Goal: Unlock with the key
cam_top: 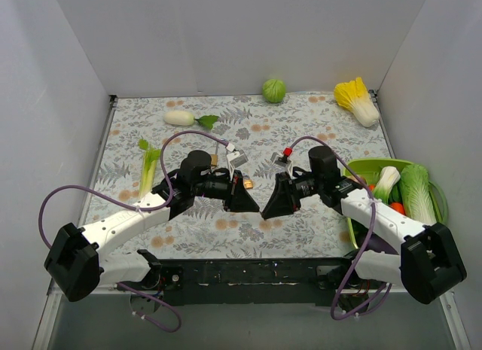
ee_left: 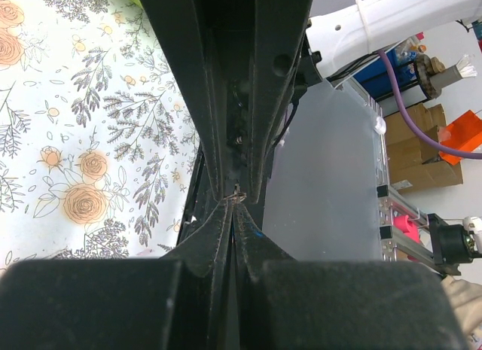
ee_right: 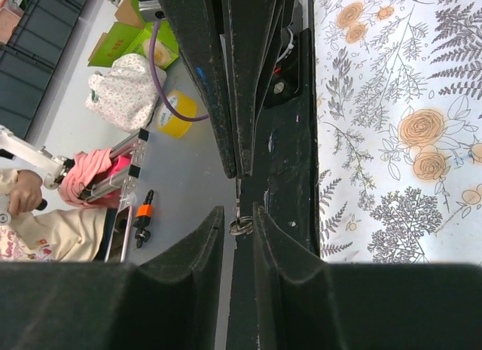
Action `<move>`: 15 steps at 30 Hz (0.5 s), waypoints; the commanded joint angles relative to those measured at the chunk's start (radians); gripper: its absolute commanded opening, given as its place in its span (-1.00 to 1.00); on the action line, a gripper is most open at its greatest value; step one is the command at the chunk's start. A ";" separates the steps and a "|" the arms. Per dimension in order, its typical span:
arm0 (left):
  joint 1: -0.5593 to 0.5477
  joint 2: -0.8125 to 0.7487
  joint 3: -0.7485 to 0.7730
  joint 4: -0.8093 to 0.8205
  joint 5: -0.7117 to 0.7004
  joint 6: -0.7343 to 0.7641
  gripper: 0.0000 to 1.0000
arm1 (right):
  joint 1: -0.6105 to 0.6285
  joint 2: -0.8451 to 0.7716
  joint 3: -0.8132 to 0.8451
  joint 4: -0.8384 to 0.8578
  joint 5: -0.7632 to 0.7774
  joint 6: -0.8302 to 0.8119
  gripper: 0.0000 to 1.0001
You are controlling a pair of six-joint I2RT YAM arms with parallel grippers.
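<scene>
Key handover, apparently: left gripper (cam_top: 254, 205) jaws closed on small silver metal key (ee_left: 237, 191); right gripper (ee_right: 238, 211) jaws parted, key's ring between them. Next: clamp ring squarely.

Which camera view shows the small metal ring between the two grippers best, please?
The right wrist view: the metal ring sits sharp in the gap between the fingers of the right gripper. The left wrist view shows only a tiny glint of it; the top view does not show it.

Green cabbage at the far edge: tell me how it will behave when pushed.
The green cabbage looks nearly round, so a push would probably roll it rather than slide it. It sits near the back wall, which would likely stop it if it rolls that way.
</scene>
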 commanded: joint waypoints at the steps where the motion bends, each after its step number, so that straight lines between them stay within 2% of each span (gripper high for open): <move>1: 0.005 -0.027 0.009 -0.012 0.001 0.022 -1.00 | 0.013 0.012 0.006 0.039 -0.028 -0.004 -0.50; 4: 0.006 -0.026 0.010 -0.012 -0.005 0.025 -1.00 | 0.014 0.018 0.005 0.039 -0.027 -0.001 -0.94; 8: 0.006 -0.029 0.018 -0.012 -0.057 0.021 -1.00 | 0.014 0.023 0.002 0.043 -0.022 -0.002 -0.97; 9: 0.006 -0.030 0.018 -0.012 -0.077 0.016 -0.95 | 0.014 0.021 0.000 0.043 -0.002 0.000 -0.97; 10: 0.006 -0.032 0.017 -0.012 -0.103 0.014 -0.65 | 0.014 0.021 -0.001 0.045 0.016 0.001 -0.97; 11: 0.006 -0.039 0.011 -0.012 -0.163 0.010 -0.21 | 0.013 0.020 -0.006 0.048 0.033 0.013 -0.97; 12: 0.006 -0.047 0.004 -0.012 -0.212 0.002 0.87 | 0.000 0.024 -0.014 0.062 0.063 0.024 -0.97; 13: 0.006 -0.053 -0.005 -0.002 -0.266 -0.027 0.96 | -0.012 0.026 -0.023 0.077 0.077 0.042 -0.97; 14: 0.006 -0.072 -0.016 0.007 -0.313 -0.045 0.96 | -0.027 0.032 -0.033 0.100 0.087 0.077 -0.97; 15: 0.006 -0.079 -0.037 0.012 -0.423 -0.064 0.96 | -0.047 0.035 -0.058 0.117 0.102 0.093 -0.97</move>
